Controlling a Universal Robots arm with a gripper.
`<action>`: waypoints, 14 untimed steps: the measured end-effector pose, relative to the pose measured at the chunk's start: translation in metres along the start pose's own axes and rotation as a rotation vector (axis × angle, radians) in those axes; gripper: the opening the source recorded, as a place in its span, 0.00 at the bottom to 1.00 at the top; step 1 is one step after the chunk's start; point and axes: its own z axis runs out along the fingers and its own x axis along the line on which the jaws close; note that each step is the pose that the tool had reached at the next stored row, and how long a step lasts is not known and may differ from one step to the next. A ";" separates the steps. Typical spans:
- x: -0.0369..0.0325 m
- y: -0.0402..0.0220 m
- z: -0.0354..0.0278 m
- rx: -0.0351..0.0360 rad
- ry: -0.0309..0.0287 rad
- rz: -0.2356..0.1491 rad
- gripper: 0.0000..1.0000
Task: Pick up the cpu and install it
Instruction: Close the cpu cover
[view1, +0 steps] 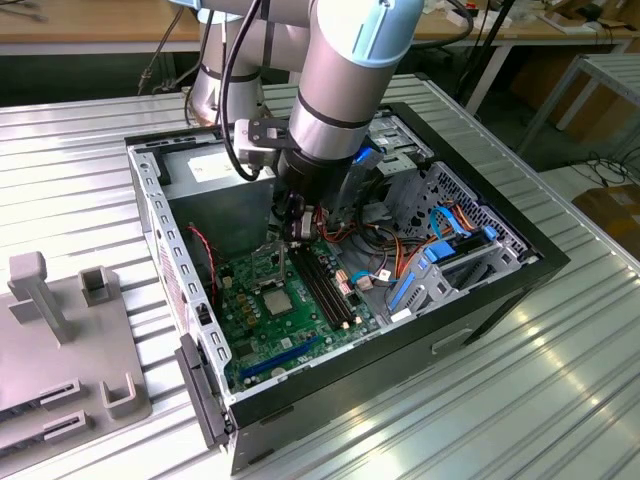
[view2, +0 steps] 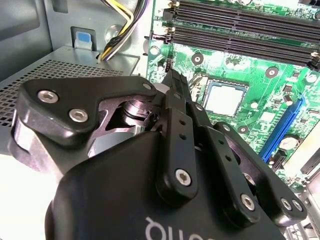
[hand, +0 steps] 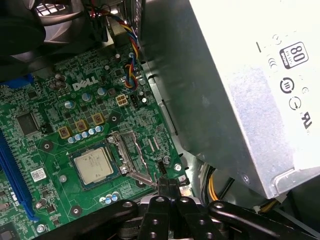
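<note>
Exterior view first: the arm reaches down into the open computer case (view1: 540, 265) lying on the ribbed metal worktop (view1: 560, 400). Its hand (view1: 298, 232) hangs low over the green motherboard (view1: 262, 345), a little above the frame's centre. The cpu (view1: 277, 298) is not in the hand. It lies flat in its socket on the board, just below the hand in the frame, silver top up.

Both wrist views show the same chip (view2: 226, 98) (hand: 94, 165) squarely seated. In the first wrist view the hinged socket frame (hand: 127, 150) stands swung open beside it.

The hand (hand: 168, 187) has its 2 fingers drawn together with no gap visible, and no chip is between them. The tips sit right at the free end of the thin retention lever (hand: 142, 176); I cannot tell whether they pinch it or merely touch it.

The risks as I judge them:
- The frame is not yet clamped, so a nudge from the fingers could lift or skew the chip.
- The tips could slip off the thin lever and strike the small parts nearby.
- The grey power supply (hand: 240, 100) is close beside the hand, and the arm could scrape it.

White lettering shows on the board and printed marks on the power supply label; I leave them unread.
</note>
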 end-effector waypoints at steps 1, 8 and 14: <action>-0.0001 0.0000 -0.0001 0.0001 -0.0002 0.000 0.11; -0.0002 0.0001 -0.0020 0.0000 -0.0002 0.000 0.11; -0.0003 0.0002 -0.0029 0.0000 -0.0001 0.000 0.11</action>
